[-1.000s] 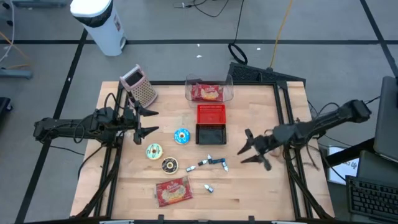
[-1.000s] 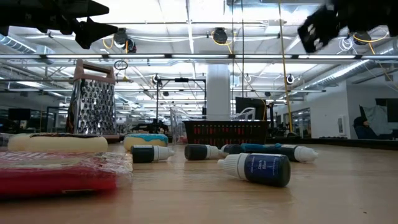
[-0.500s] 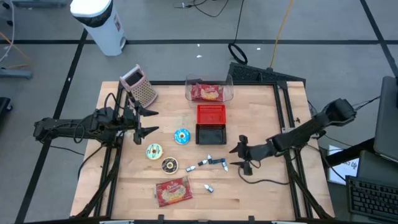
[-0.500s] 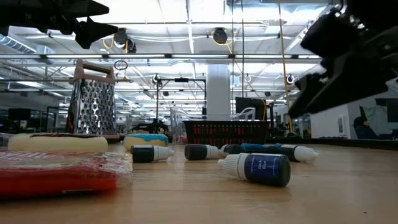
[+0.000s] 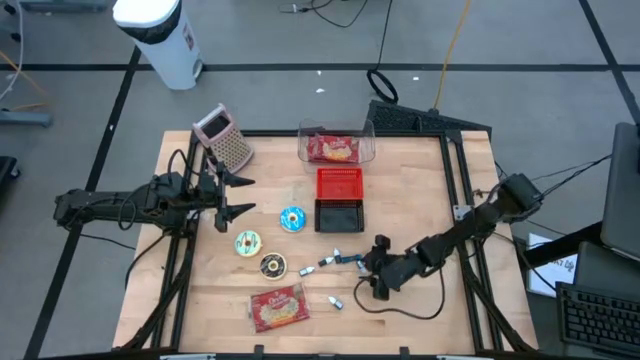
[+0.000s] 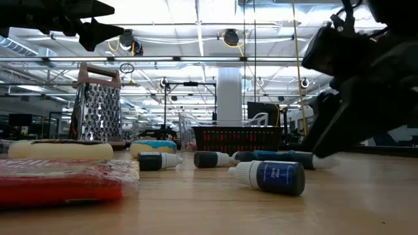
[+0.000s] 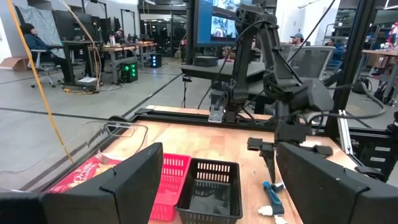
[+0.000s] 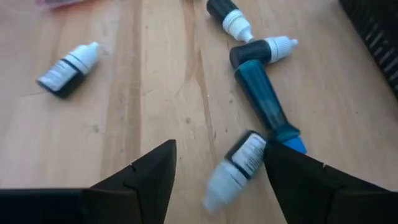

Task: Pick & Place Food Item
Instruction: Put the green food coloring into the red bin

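A red food packet lies flat near the table's front edge, and a second one lies in a clear tub at the back. Three donuts rest left of centre. My right gripper is low over the table, tipped downward and open. It is among small dropper bottles, and its fingers stand on either side of one bottle. My left gripper hangs open and level above the table's left side, holding nothing. My right gripper's fingers slant down from the table's right side and flank a small white-capped bottle lying on the wood. I cannot tell whether either finger touches it.
A red basket and a black basket stand at the centre. A metal grater stands at the back left. One more bottle lies beside the front packet. There is bare wood at the front right.
My right gripper has swept from the table's right side toward its left and near edge. It has dropped from high above the table to just over the bottles, tipping its fingers downward and rolling as it went. Nothing on the table has moved.
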### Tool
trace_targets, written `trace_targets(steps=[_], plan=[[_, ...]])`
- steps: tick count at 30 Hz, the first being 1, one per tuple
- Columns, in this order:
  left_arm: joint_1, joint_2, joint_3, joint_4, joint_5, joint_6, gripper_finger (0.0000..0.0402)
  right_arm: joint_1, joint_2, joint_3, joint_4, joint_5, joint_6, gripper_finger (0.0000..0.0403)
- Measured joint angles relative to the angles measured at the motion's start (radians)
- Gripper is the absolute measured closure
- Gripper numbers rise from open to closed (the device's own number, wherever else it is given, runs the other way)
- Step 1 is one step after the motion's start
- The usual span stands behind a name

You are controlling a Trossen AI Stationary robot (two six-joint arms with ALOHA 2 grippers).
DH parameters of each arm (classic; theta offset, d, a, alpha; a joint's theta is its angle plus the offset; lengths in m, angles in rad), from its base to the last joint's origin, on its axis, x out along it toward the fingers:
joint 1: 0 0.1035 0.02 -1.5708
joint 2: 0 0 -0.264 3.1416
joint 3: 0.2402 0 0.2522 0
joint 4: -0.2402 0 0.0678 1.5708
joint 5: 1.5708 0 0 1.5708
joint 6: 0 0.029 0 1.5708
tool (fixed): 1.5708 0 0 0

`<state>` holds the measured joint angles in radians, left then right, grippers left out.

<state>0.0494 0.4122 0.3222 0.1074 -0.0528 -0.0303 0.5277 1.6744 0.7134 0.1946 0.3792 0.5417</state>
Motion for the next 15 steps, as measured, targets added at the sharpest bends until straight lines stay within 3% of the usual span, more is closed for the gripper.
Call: trace_targets(steps=[7,15], plan=[[0.0,0.0,0.0,0.0,0.0,0.0,0.0091,-0.001,0.074,0.008,0.007,0.034,0.09,0.0198],[0.0,0.0,0.0,0.0,0.0,0.0,0.0091,0.029,0.06,0.007,-0.001,0.021,0.012,0.0231]])
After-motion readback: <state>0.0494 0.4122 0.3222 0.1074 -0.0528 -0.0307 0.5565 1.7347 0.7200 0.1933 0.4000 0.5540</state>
